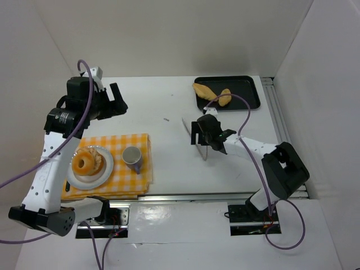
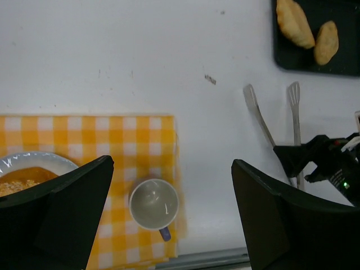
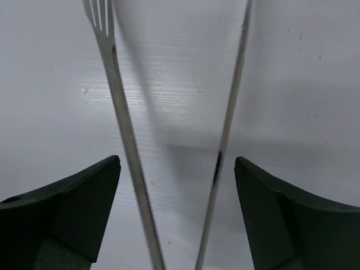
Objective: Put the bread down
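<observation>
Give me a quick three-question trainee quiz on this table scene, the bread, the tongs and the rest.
1. True or false: the black tray holds two pieces of bread.
2. Multiple choice: the cup stands on A) the black tray, B) the checked cloth, C) a wooden board.
3. Fill in: the open right gripper straddles the metal ____ lying on the table.
Key: 1 true; 2 B; 3 tongs.
</observation>
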Robot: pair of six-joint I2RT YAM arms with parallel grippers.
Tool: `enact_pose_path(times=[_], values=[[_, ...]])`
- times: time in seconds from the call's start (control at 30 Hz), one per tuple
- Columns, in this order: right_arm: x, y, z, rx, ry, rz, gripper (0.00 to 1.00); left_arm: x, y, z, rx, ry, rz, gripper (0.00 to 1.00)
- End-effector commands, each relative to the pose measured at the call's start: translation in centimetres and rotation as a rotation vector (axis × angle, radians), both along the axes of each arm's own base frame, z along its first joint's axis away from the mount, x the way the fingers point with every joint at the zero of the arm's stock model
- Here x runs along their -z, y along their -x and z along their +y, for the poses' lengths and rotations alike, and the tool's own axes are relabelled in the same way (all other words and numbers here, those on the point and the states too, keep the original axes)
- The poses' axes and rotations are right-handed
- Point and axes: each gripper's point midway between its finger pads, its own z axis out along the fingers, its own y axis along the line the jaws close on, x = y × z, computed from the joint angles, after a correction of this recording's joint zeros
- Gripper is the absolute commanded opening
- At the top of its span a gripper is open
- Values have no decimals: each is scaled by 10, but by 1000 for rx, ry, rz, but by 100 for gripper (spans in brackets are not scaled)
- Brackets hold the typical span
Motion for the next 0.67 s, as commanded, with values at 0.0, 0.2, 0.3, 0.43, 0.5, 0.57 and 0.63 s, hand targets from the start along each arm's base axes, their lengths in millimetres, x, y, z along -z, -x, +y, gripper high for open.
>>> enact_pose_path(times=[0.0, 0.2, 0.3, 0.43, 0.5, 0.57, 0.63], values=[[-31, -21, 8, 46, -27, -84, 91, -11, 6, -13, 61, 50, -35, 100], [-108, -43, -28, 203, -13, -151, 100, -15, 7, -13, 62, 53, -53, 100], [-128, -49, -69, 329, -2, -157, 100, -15, 7, -13, 66, 45, -55, 100], [-130, -46, -109, 419, -23, -161, 100, -15, 7, -11, 63, 33, -57, 100], [-118, -39, -128, 457, -41, -134, 100, -17, 5, -11, 63, 34, -68, 100], [-109, -34, -136, 479, -57, -110, 100, -13, 5, -11, 63, 33, -57, 100], [-89, -25, -148, 496, -52, -62, 100, -6, 5, -11, 63, 30, -39, 100]])
